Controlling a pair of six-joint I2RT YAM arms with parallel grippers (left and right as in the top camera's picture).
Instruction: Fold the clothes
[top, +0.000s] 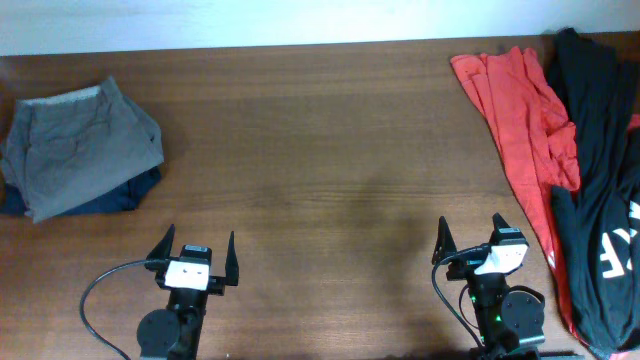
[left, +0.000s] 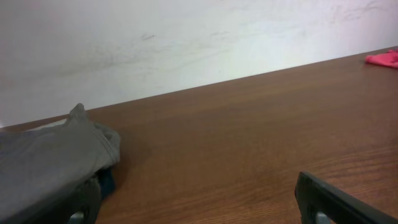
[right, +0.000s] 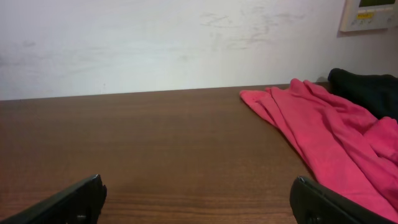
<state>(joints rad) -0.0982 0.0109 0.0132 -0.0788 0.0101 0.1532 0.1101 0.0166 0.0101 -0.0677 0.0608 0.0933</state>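
Lab-like room: bare white wall (right: 155, 43), mounted control panel (right: 367, 14), wooden table (top: 330, 150).

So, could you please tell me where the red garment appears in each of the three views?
Overhead: red garment at upper right, beside the black garment.
Left wrist: a sliver at the far right edge.
Right wrist: right half, in front of the black garment.
Shared landmark: the table's far edge against the white wall.
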